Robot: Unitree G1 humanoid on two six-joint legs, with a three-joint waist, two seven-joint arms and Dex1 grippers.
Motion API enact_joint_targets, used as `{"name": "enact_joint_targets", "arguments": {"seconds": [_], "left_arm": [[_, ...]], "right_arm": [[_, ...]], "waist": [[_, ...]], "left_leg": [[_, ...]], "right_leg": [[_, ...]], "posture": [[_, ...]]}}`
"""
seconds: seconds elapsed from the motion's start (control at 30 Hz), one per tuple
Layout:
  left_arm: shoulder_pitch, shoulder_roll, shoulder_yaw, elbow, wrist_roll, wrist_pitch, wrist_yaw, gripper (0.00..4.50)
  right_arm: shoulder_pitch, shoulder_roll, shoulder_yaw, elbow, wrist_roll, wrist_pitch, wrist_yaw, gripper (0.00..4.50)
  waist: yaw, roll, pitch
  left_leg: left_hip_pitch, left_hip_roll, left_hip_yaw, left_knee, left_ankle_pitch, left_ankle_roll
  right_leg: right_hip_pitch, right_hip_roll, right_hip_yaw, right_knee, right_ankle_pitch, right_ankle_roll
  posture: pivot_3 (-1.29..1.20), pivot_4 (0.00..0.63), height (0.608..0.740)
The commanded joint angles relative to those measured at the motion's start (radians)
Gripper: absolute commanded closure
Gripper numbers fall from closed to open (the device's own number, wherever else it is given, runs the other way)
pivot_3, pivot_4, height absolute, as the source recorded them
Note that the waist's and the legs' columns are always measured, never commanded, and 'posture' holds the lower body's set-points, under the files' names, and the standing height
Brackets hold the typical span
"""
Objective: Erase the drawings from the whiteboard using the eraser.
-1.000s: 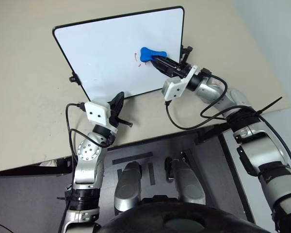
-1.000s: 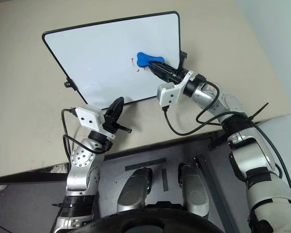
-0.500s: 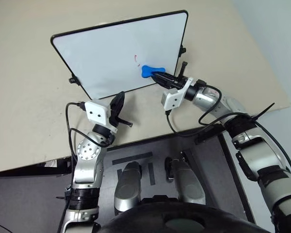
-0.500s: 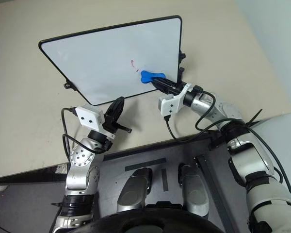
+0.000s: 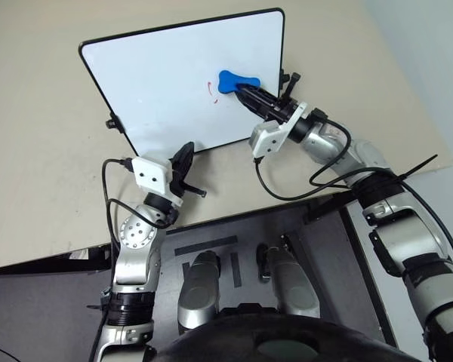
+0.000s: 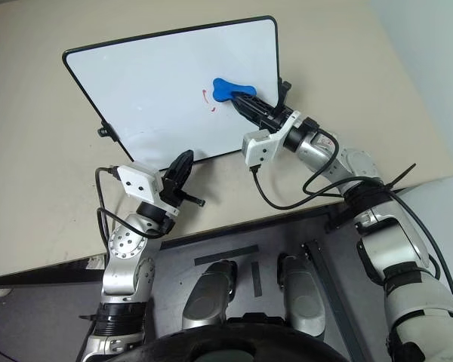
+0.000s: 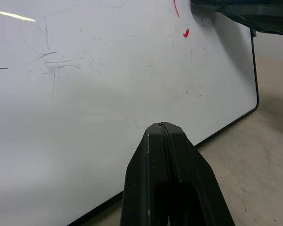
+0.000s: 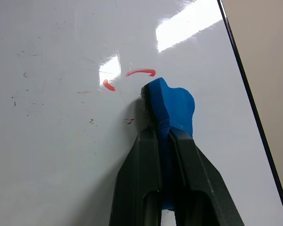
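Observation:
The whiteboard (image 5: 158,83) stands propped up on the beige table, far side tilted to the right. My right gripper (image 5: 243,91) is shut on the blue eraser (image 5: 232,81), whose far end rests on the board near its right edge. Faint red drawings (image 5: 211,89), a few short arcs, sit just left of the eraser. In the right wrist view the eraser (image 8: 172,104) sticks out past the fingertips, next to the red arcs (image 8: 140,72). My left gripper (image 5: 186,152) is shut and empty, at the board's near edge. The left wrist view shows its tip (image 7: 163,127) before the board.
The table (image 5: 45,188) extends left and beyond the board; its near edge runs just behind my left wrist. Small black knobs (image 5: 112,122) stick out from the board's sides. A black cable (image 5: 287,192) loops from my right wrist over the table.
The right gripper pulled the eraser toward me below the red marks, then pushed it back up beside them. The board rocked with the stroke and returned. The left arm kept still.

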Motion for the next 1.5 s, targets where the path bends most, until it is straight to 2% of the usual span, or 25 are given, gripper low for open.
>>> {"name": "enact_joint_targets", "arguments": {"seconds": [0.03,0.43,0.7,0.87,1.2,1.5], "left_arm": [[-0.007,0.003,0.005,-0.019,-0.008,-0.006,-0.002,4.50],[-0.003,0.002,0.003,-0.024,-0.009,-0.004,-0.002,4.50],[-0.006,0.002,0.003,-0.020,-0.009,-0.005,-0.003,4.50],[-0.010,0.003,0.003,-0.017,-0.009,-0.004,-0.004,4.50],[-0.008,0.001,0.002,-0.017,-0.009,-0.004,-0.003,4.50],[-0.008,-0.004,0.001,-0.013,-0.007,-0.011,0.000,4.50]], "right_arm": [[0.020,0.003,0.012,0.004,0.030,-0.002,0.056,4.50],[0.048,0.011,0.027,0.012,0.061,-0.005,0.160,4.50],[0.013,0.004,-0.017,-0.012,0.039,0.006,0.066,4.50],[0.001,0.013,-0.020,-0.056,0.061,-0.016,0.066,4.50],[-0.004,0.046,0.012,-0.060,0.078,-0.014,0.129,4.50],[0.053,0.044,0.049,-0.013,0.073,-0.019,0.212,4.50]], "waist": [[0.000,0.000,0.000],[-0.003,0.000,0.000],[-0.003,0.000,0.000],[-0.003,0.000,0.000],[-0.002,0.000,0.000],[-0.003,0.000,0.000]], "left_leg": [[0.000,0.000,0.000,0.000,0.000,0.000],[0.004,0.000,0.000,0.000,0.000,0.000],[0.004,0.000,0.000,0.000,0.000,0.000],[0.002,0.000,0.000,0.000,0.000,0.000],[0.000,0.000,0.000,0.000,-0.002,0.000],[0.001,0.000,0.000,0.000,-0.002,0.000]], "right_leg": [[0.000,0.000,0.000,0.000,0.000,0.000],[0.001,0.000,0.000,0.001,0.002,-0.002],[0.001,0.001,0.000,0.000,0.002,-0.002],[0.000,0.000,0.000,-0.001,0.002,-0.001],[-0.003,0.000,0.000,-0.001,0.001,-0.001],[-0.002,0.000,0.000,0.000,0.002,-0.001]], "posture": [[0.00,0.150,0.740],[0.00,0.150,0.740],[0.00,0.150,0.740],[0.00,0.150,0.740],[0.00,0.150,0.740],[0.00,0.150,0.740]]}}
